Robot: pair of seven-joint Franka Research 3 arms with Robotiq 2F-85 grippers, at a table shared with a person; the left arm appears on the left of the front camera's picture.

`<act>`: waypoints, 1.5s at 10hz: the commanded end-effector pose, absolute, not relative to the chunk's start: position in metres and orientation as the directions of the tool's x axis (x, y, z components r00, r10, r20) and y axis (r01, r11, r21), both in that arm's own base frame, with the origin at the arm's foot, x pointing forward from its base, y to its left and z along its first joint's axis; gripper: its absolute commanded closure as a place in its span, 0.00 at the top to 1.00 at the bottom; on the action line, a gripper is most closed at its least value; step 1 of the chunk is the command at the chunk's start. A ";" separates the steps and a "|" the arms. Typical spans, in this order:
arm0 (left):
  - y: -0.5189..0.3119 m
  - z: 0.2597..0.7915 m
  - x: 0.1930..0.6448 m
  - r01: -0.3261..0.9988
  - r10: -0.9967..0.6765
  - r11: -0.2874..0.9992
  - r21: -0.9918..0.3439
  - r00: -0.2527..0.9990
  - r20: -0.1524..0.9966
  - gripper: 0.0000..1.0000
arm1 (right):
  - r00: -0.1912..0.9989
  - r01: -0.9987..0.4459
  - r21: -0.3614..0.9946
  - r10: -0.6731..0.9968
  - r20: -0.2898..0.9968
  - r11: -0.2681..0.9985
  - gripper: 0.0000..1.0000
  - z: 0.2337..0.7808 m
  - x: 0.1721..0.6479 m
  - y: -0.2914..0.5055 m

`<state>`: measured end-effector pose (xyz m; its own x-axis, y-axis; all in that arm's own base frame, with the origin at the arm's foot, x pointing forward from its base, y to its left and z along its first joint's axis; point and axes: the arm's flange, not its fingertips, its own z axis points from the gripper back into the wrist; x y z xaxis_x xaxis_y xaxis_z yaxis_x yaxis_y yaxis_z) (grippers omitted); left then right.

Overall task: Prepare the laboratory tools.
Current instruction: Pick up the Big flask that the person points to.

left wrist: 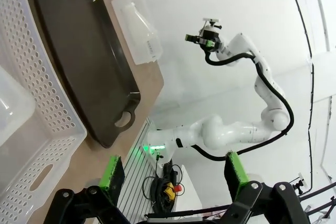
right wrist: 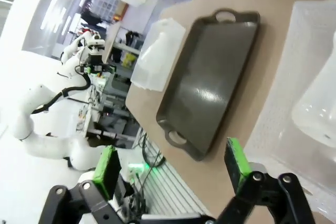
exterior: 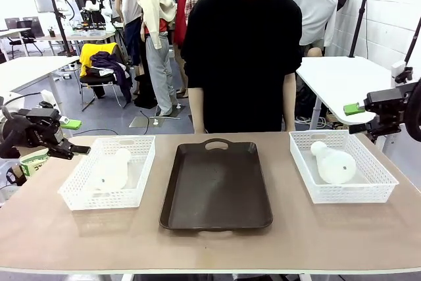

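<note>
Two frosted-white conical flasks lie on their sides. One flask [exterior: 112, 170] rests in the left white mesh basket [exterior: 72, 192], the other flask [exterior: 333, 162] in the right basket [exterior: 381, 185]. My left gripper [exterior: 74, 137] hovers open just left of the left basket, above the table edge. In the left wrist view its green fingertips [left wrist: 112, 174] frame empty air beside the basket [left wrist: 37, 72] and flask [left wrist: 11, 109]. My right gripper [exterior: 356, 118] hangs open above and behind the right basket. Its wrist view shows the gripper [right wrist: 170, 174] empty above that basket [right wrist: 294, 66] and flask [right wrist: 315, 109].
A dark brown handled tray [exterior: 216, 185] lies at the table's middle between the baskets. A person in a black shirt [exterior: 240, 51] stands at the far edge with arms hanging. The table's front strip is bare wood.
</note>
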<state>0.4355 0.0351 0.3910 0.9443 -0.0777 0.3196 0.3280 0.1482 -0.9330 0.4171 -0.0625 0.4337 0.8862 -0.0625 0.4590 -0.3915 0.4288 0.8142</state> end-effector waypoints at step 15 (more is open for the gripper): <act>0.039 0.389 0.436 0.323 -0.070 0.150 -0.934 0.946 0.316 1.00 | 0.976 -0.216 0.840 0.086 0.200 0.498 1.00 0.431 0.460 -0.076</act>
<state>0.4357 0.0369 0.3888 0.9464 -0.0733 0.3146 0.3223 0.1497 -0.9347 0.4594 -0.0771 0.4306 0.9764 0.0853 0.1986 -0.2145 0.4967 0.8410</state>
